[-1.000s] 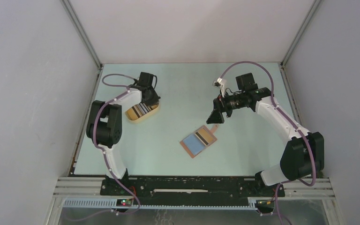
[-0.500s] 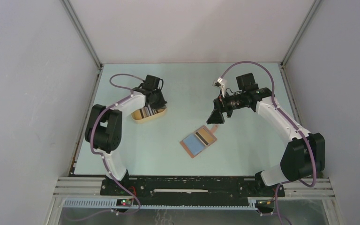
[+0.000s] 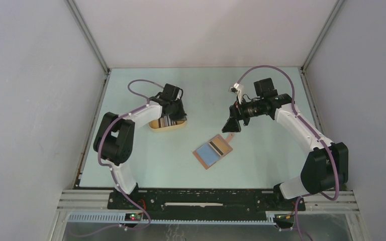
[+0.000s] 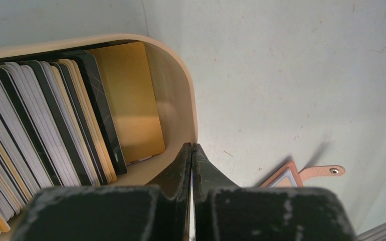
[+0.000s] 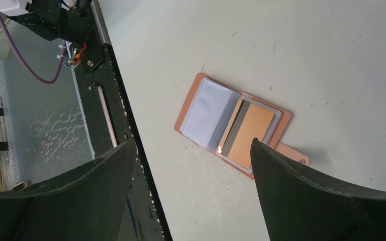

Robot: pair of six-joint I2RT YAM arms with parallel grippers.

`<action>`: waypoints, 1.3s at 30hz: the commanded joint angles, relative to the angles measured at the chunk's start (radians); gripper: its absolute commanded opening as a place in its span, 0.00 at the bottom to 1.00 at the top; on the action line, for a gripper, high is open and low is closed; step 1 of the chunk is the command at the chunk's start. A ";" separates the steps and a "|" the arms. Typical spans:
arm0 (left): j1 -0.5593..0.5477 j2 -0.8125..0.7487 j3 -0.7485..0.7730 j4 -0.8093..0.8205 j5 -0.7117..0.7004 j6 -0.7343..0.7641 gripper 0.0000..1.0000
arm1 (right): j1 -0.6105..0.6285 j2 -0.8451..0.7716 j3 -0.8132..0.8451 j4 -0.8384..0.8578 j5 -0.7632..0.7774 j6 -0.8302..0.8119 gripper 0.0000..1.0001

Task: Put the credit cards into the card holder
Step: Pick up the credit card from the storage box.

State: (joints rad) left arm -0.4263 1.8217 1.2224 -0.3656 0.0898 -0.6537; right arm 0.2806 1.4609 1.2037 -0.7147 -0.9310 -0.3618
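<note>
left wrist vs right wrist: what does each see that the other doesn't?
Left wrist only: the tray with cards standing in a row, and the left gripper shut at its rim. Right wrist only: a striped card in the open holder, the right gripper open, and the dark rail. Both: the holder, though left wrist catches only a corner and the snap tab, and the table.

Glossy smooth plastic credit cards point(image 4: 45, 125), satin gold end card, smooth matt cream tray point(image 4: 181, 95), matt leather-like card holder point(image 5: 203, 113) with shiny clear sleeves, small bright metal snap stud point(image 4: 335, 170), matt lightly scuffed table point(image 4: 291, 65), matt black fingers point(image 4: 178, 173) of the left gripper point(image 4: 192, 148), rough pale-worn edges.
</note>
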 commanded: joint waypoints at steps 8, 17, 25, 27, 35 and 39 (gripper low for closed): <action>-0.055 -0.152 -0.084 0.058 0.003 0.066 0.04 | -0.010 0.014 0.011 0.048 -0.012 0.052 0.92; -0.018 -0.505 -0.348 0.378 -0.007 0.179 0.13 | 0.068 0.105 0.123 0.148 0.064 0.182 0.91; 0.096 -0.768 -0.594 0.708 -0.184 0.162 0.66 | 0.216 0.381 0.449 0.126 0.141 0.370 0.87; 0.144 -0.797 -0.658 0.803 -0.197 0.118 0.75 | 0.246 0.464 0.538 0.113 0.175 0.437 0.85; 0.262 -0.822 -0.801 0.900 -0.284 -0.038 1.00 | 0.352 0.719 0.803 0.098 0.324 0.665 0.84; 0.338 -0.765 -0.817 0.921 -0.230 -0.132 1.00 | 0.383 0.817 0.918 0.089 0.365 0.718 0.83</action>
State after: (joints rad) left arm -0.1566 1.0222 0.4290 0.4572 -0.1543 -0.6643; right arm 0.6361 2.2219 2.0045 -0.6147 -0.6418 0.2379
